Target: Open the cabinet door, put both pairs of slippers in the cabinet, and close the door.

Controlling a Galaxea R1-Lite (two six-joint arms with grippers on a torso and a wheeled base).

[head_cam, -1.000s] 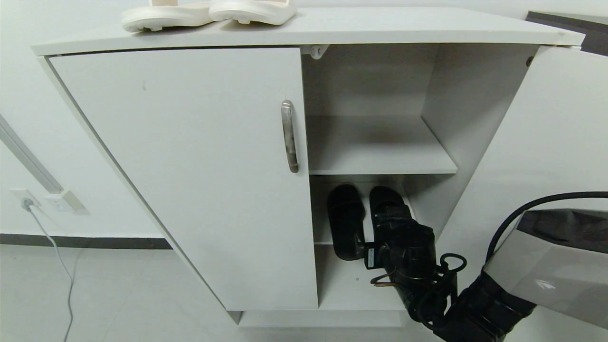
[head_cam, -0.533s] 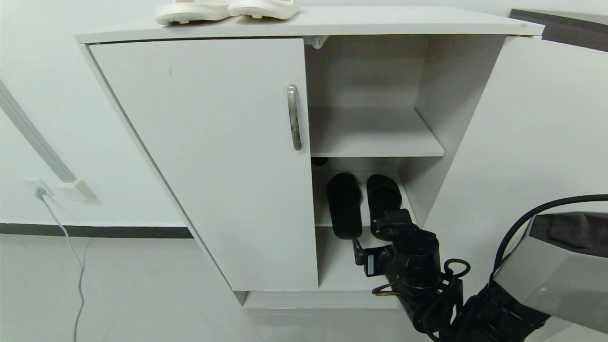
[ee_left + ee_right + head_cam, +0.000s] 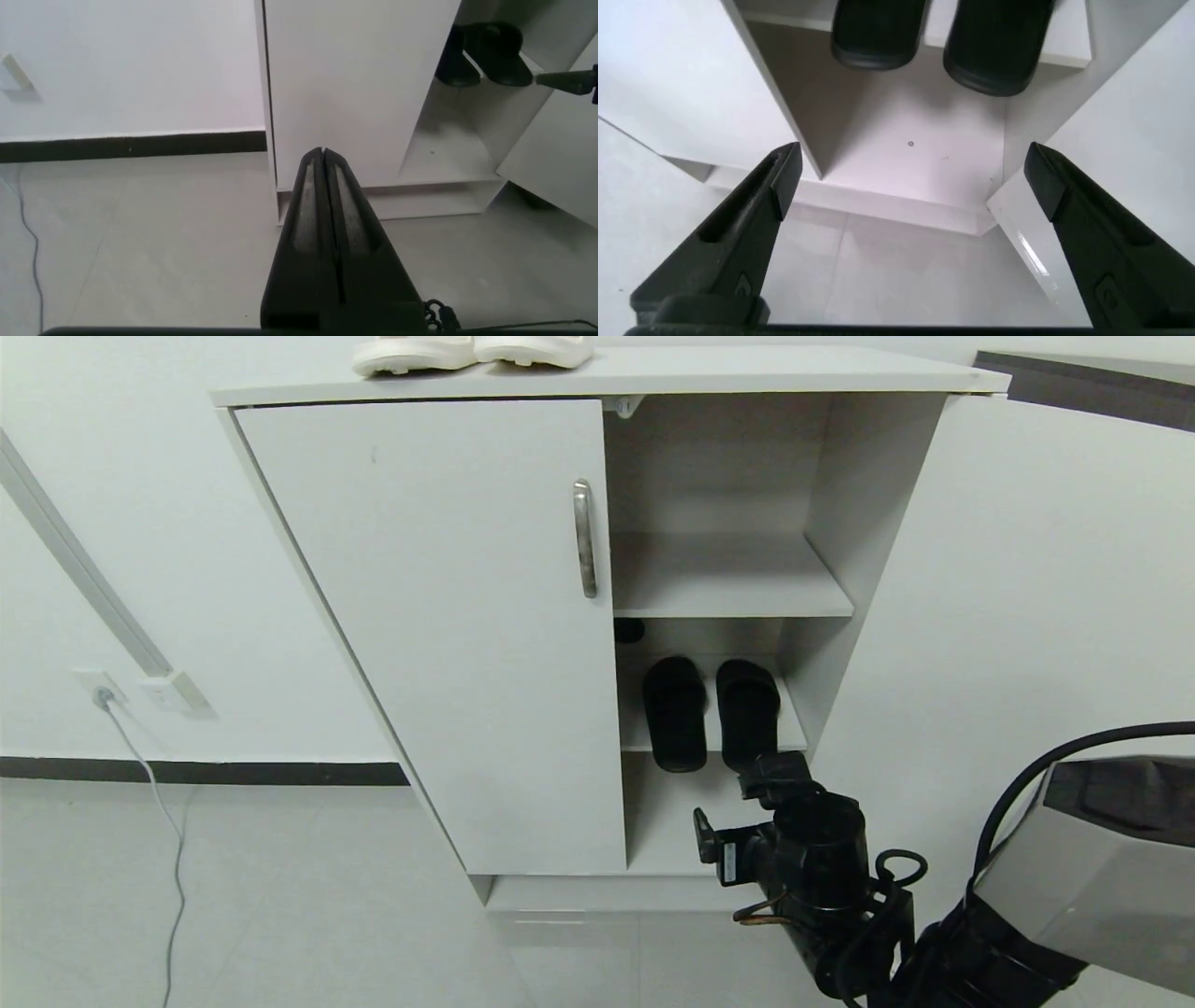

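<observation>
The cabinet shelf (image 3: 794, 735) holds two black slippers (image 3: 674, 711).

Head camera looks down on cabinet (image 3: 420, 616); wrist cameras (lower) share its bottom compartment (image 3: 667, 821).

Your right gripper (image 3: 738, 801) backs out of the cabinet (image 3: 868, 476), leaving the black slippers (image 3: 674, 709) inside and standing open in front; your head view pulls back too.
</observation>
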